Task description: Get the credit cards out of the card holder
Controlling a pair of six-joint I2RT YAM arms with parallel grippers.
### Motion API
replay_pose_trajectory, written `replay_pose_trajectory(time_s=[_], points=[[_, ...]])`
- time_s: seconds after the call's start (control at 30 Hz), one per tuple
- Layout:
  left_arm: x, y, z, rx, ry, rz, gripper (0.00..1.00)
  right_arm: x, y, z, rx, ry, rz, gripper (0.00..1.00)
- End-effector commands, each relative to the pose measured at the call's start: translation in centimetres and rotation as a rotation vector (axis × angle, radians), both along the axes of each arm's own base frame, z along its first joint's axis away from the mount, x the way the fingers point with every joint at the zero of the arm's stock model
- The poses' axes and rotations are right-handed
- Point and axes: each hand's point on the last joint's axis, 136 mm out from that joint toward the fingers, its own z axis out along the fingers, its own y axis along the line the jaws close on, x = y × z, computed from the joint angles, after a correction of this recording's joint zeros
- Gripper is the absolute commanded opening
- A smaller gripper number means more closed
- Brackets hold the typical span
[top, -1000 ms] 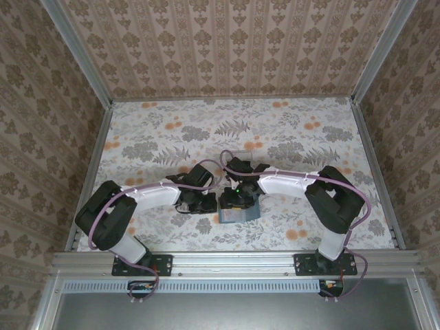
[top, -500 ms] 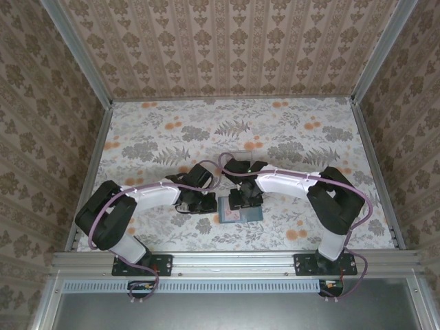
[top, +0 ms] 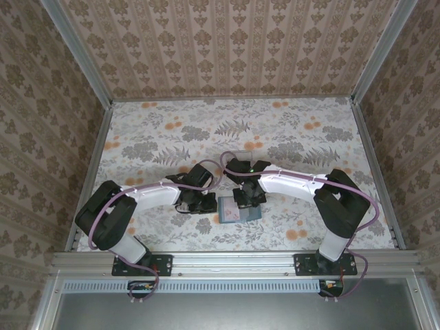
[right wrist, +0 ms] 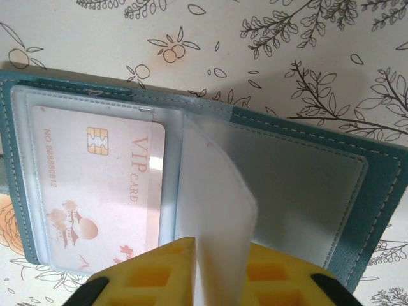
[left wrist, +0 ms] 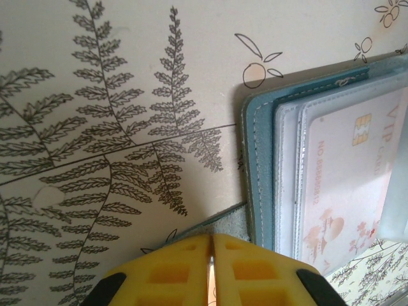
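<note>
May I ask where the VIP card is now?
In the right wrist view's left half, the VIP card sits sleeved in the card holder, left of the raised clear sleeve.

Top cam looks down from behind; 2 wrist cams sit super close, both sharing the card holder (right wrist: 381, 191).

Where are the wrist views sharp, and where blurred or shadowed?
Right wrist view: the credit card print is sharp, the clear sleeve close to the lens looks hazy, and a soft shadow lies beyond the card holder. Left wrist view: holder stitching sharp, sleeve edge blurred.
</note>
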Motion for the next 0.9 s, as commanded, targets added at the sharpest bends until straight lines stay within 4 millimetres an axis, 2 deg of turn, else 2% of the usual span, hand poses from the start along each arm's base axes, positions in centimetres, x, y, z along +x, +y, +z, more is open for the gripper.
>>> replay_pose_trajectory(time_s=[0.0,0.1,0.13,0.2,0.4,0.67,0.87], points=[[-0.4,1.0,-0.7,0.063,0.019,-0.016,0.11,-0.5,-1.0,0.0,-0.036,-0.008,0.012,0.14],[-0.4,1.1,-0.7,0.069,0.018,-0.013,0.11,-0.5,-1.9,-0.5,-0.078,-0.013,0.011,0.13],[-0.4,1.1,-0.7,0.068,0.018,-0.013,0.11,-0.6,-2.3,-0.7,-0.095,-0.014,0.011,0.15],[-0.3,1.0,-0.5,0.063,0.016,-0.012,0.11,-0.6,-2.9,-1.0,-0.125,-0.017,0.011,0.25],[0.1,0.2,0.5,0.050,-0.004,-0.026,0.11,-0.5,-4.7,-0.9,-0.217,-0.036,0.013,0.44],[1.1,-1.7,3.4,0.012,-0.059,-0.042,0.11,-0.5,-4.8,0.2,-0.198,-0.054,0.010,0.47],[1.1,-3.7,3.8,-0.030,-0.059,-0.054,0.11,-0.5,-3.6,1.0,-0.126,-0.058,0.010,0.42]])
